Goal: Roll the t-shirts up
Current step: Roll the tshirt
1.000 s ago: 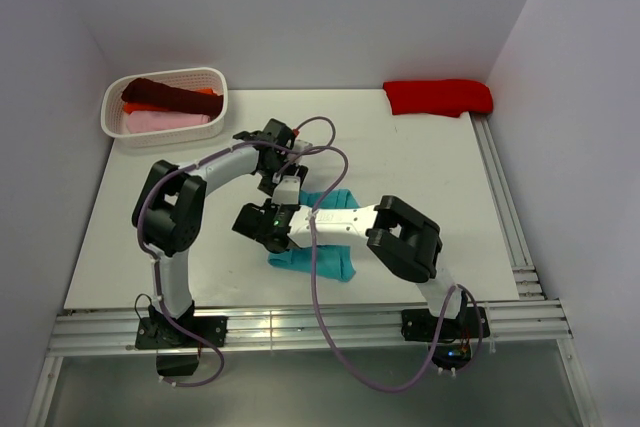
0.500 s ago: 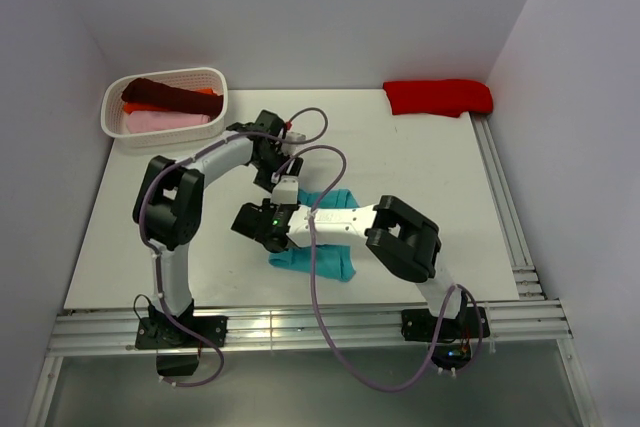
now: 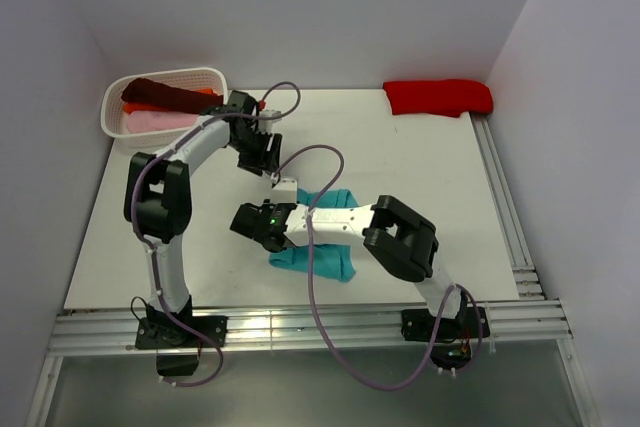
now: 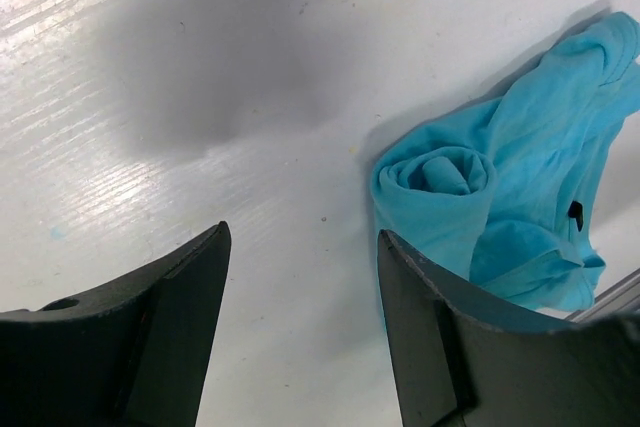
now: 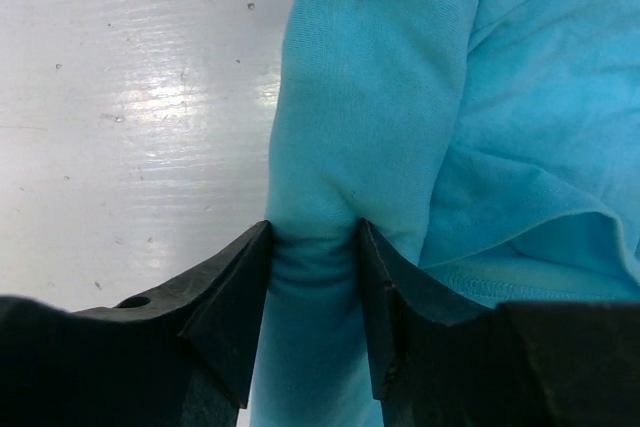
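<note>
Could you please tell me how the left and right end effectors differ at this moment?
The left end effector is open and empty; the right end effector is shut on the teal t-shirt. The left hangs over the white table; the right pinches a cloth fold. Both are dark.

My right gripper, black, on a plain turquoise t-shirt; white table; red t-shirt, upper right.
</note>
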Controlling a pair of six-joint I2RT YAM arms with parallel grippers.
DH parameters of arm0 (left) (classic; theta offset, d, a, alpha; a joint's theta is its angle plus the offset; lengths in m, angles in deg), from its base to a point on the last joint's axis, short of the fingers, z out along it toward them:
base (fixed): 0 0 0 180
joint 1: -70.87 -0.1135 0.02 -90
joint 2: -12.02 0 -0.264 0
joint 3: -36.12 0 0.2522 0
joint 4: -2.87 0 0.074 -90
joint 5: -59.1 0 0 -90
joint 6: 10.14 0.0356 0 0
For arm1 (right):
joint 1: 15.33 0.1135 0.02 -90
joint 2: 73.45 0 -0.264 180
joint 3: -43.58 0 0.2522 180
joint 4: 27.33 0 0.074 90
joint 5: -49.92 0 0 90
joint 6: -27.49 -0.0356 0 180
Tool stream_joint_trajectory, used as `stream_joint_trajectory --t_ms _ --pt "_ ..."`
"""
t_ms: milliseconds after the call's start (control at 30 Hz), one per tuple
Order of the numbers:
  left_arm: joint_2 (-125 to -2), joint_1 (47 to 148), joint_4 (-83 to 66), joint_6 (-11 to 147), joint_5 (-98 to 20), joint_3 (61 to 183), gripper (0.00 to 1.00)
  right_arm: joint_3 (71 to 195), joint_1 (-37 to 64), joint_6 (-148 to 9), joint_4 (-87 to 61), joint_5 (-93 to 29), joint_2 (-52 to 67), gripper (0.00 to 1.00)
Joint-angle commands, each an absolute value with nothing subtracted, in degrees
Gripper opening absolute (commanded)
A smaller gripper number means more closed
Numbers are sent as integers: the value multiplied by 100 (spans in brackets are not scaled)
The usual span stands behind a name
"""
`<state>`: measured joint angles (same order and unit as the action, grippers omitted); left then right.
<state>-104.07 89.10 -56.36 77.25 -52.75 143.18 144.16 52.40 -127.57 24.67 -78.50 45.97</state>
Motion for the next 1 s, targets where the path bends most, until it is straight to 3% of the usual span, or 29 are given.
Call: stream_joint_trajectory --t_ms 0,167,333,400,500,633,967 --pt "-10417 8809 -5791 7784 -5586 14524 65 14242 5279 -12975 3230 -7419 4934 46" --pt "-10347 8669 -5817 7819 -5709 14489 65 13891 5288 -13054 2985 -7331 4837 38" --pt "-10189 8528 -5835 7881 -5824 14428 65 13224 5279 -12844 1576 -7120 4390 23" --pt "-10136 8484 -5826 7916 -5824 14392 65 12565 5261 -12581 739 -6945 3979 23" --pt "-10057 8361 -5852 7925 -5867 14348 65 11572 5122 -12281 -1690 -6182 3494 20" --pt "-9908 8256 -5853 8116 -5947 14165 64 10614 4893 -12149 -3505 -5487 3255 20" --pt "-9354 8168 -5651 8259 -6158 13461 65 9961 4506 -12622 -5751 -4562 3492 21"
